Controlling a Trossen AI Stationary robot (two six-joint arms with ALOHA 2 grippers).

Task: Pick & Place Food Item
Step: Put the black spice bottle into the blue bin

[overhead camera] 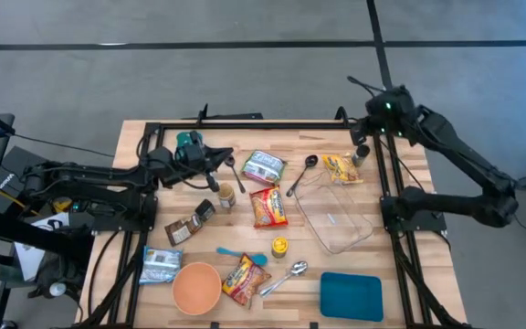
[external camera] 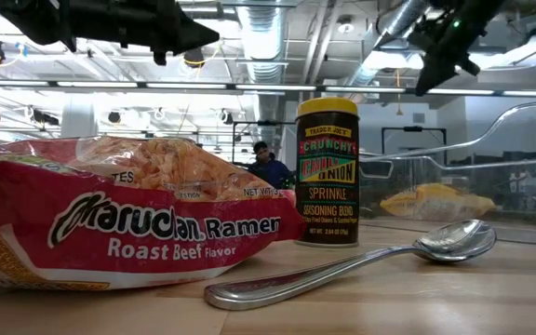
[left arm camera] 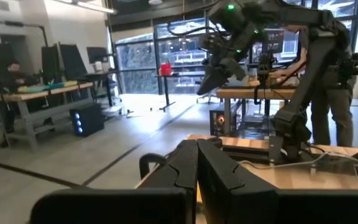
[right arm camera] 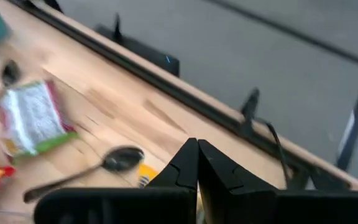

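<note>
A Maruchan roast beef ramen packet (external camera: pixel 119 223) is lying nearest the low camera, beside a metal spoon (external camera: pixel 361 263). Both the left gripper (left arm camera: pixel 197 163) and the right gripper (right arm camera: pixel 197 163) are hovering with fingers pressed together, empty.

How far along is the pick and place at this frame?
Nothing looks done: the glass dish holds no food. The yellow packet lies at its far rim, with ramen packs and other items scattered around. Nothing is in hand: the right gripper hovers shut beside the yellow packet, and the left gripper waits shut. Picking and placing remain.
</note>
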